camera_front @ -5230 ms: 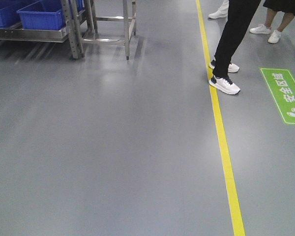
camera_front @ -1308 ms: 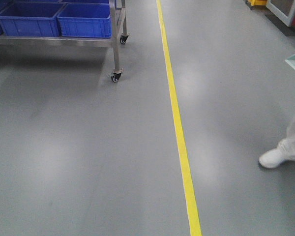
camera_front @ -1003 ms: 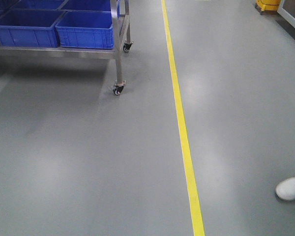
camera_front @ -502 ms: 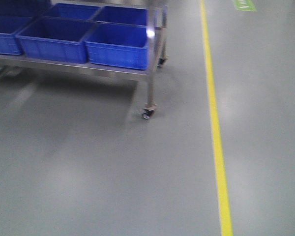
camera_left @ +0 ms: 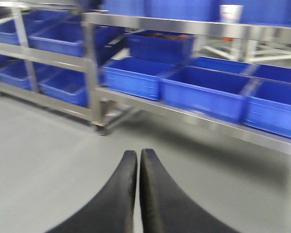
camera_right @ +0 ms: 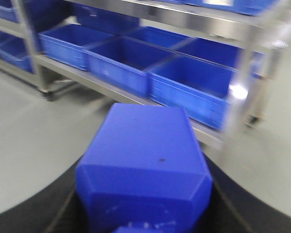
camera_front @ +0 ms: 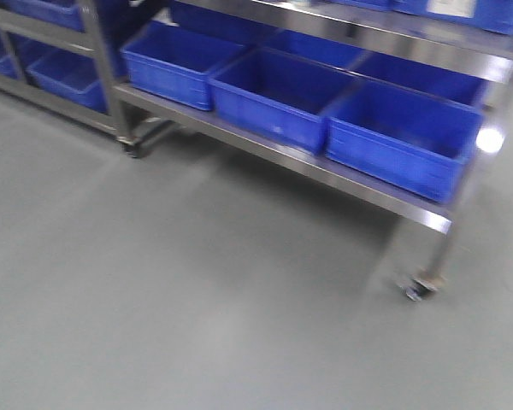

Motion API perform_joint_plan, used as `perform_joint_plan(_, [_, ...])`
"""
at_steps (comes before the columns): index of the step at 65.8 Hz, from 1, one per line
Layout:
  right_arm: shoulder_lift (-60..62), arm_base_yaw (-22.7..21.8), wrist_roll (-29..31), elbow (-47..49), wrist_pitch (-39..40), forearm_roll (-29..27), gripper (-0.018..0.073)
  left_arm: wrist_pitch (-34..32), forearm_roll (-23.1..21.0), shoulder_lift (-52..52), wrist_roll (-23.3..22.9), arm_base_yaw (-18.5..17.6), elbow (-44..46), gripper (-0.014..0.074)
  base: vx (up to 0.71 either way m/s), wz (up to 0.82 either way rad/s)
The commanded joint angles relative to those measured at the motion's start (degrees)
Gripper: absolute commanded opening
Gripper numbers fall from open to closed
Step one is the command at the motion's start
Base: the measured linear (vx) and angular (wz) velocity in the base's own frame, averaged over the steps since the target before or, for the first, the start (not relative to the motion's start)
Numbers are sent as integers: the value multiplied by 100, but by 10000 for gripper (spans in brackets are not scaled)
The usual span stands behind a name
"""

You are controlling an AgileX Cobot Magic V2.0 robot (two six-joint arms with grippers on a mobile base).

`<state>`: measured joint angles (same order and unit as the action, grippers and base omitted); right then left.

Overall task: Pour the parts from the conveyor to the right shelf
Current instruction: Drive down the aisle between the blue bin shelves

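1. Gripping a blue part, the right fingers are clamped on its sides.
2. The left fingers are pressed together.
3. A cart with blue bins stands beyond both.

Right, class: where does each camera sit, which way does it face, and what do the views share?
Front: on the robot's front, tilted down at the floor and the steel cart with its blue bins; no robot parts show.
Left wrist: behind the shut, empty left gripper, facing the cart.
Right wrist: behind the right gripper holding the blue block, facing the cart.
Shared: all see the bins.
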<state>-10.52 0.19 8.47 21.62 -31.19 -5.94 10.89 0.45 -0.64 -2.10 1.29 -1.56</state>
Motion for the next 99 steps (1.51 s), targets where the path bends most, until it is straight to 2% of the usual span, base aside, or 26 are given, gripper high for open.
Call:
perform_joint_plan(1, [-123, -31, 4, 152, 447, 21, -5, -410, -45, -79, -49, 16, 110, -6, 63, 78])
perform_joint_plan(67, [-123, -31, 4, 152, 447, 19, -5, -405, -45, -78, -49, 16, 110, -6, 66, 73])
perform_joint_plan(99, [-123, -31, 4, 152, 447, 19, -5, -405, -45, -78, -49, 16, 110, -6, 70, 45])
